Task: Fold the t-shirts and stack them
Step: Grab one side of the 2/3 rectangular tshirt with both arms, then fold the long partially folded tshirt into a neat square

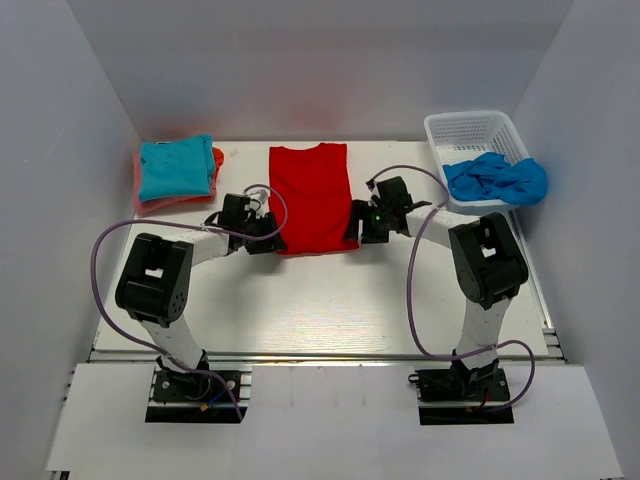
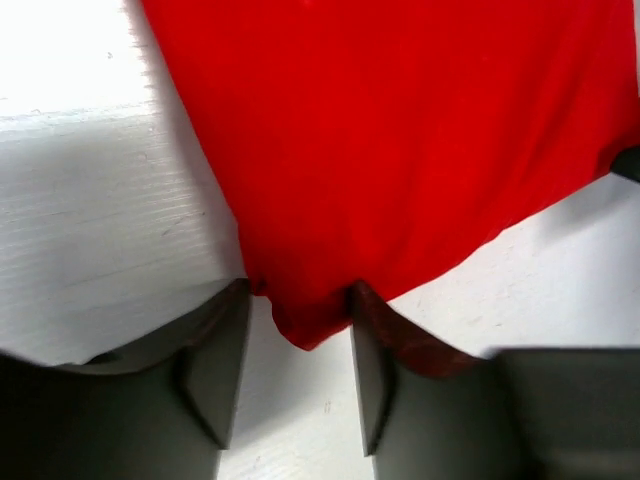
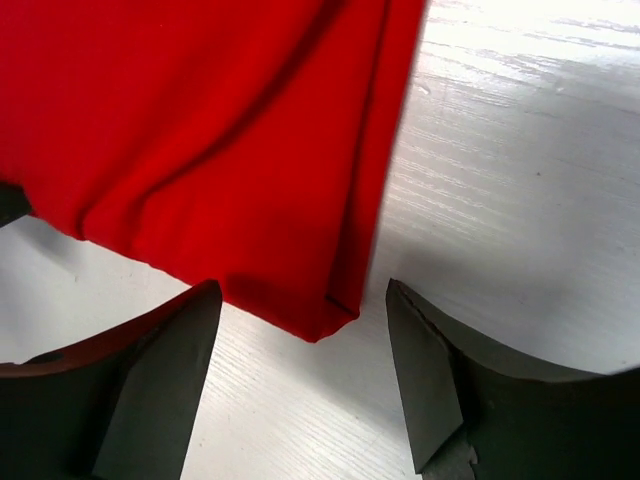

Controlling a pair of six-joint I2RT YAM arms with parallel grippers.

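The red t-shirt (image 1: 310, 195) lies flat mid-table, folded into a long strip. A turquoise t-shirt (image 1: 175, 166) lies folded on an orange-pink one (image 1: 150, 203) at the back left. My left gripper (image 1: 268, 238) is at the red shirt's near left corner. In the left wrist view the gripper (image 2: 298, 300) is open, with the corner of the red shirt (image 2: 400, 140) between its fingertips. My right gripper (image 1: 362, 232) is at the near right corner. In the right wrist view it (image 3: 302, 300) is open, and the folded corner of the red shirt (image 3: 200, 130) lies between its fingers.
A white mesh basket (image 1: 470, 130) stands at the back right, with a crumpled blue cloth (image 1: 495, 178) hanging over its right rim. White walls close in the table on the left, back and right.
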